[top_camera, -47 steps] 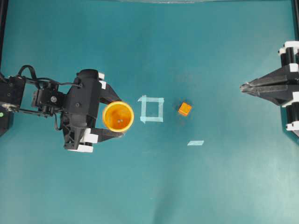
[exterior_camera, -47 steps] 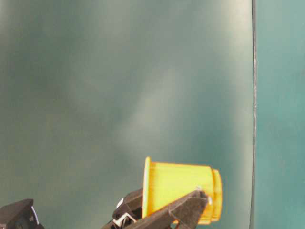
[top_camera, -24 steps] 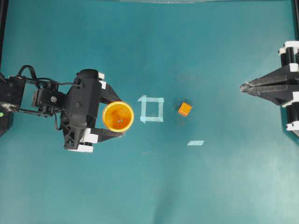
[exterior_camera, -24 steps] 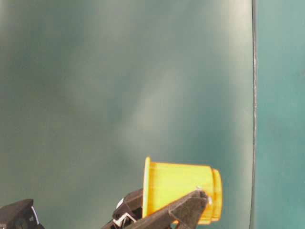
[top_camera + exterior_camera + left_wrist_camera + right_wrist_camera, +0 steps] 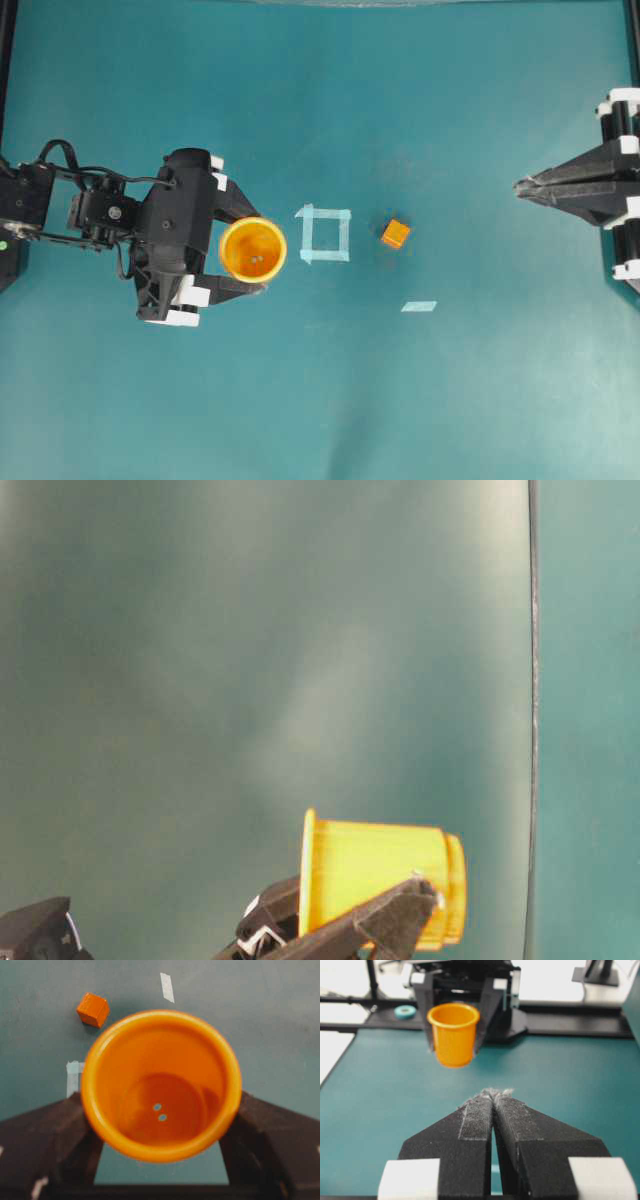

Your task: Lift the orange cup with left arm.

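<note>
The orange cup (image 5: 253, 250) hangs upright above the teal table, clamped between the two black fingers of my left gripper (image 5: 250, 248). From the right wrist view the orange cup (image 5: 453, 1034) floats clear of the table surface. Seen from the left wrist, the orange cup (image 5: 161, 1085) fills the frame, its round mouth facing the camera, a finger (image 5: 47, 1135) pressed to each side. The orange cup (image 5: 380, 880) also shows in the table-level view, held by a finger (image 5: 375, 925). My right gripper (image 5: 520, 186) rests shut at the right edge, its pads (image 5: 480, 1115) touching.
A small orange cube (image 5: 395, 234) sits right of a square of pale tape (image 5: 325, 234). A loose tape strip (image 5: 419, 306) lies below the cube. The table's black frame runs along the left and right edges.
</note>
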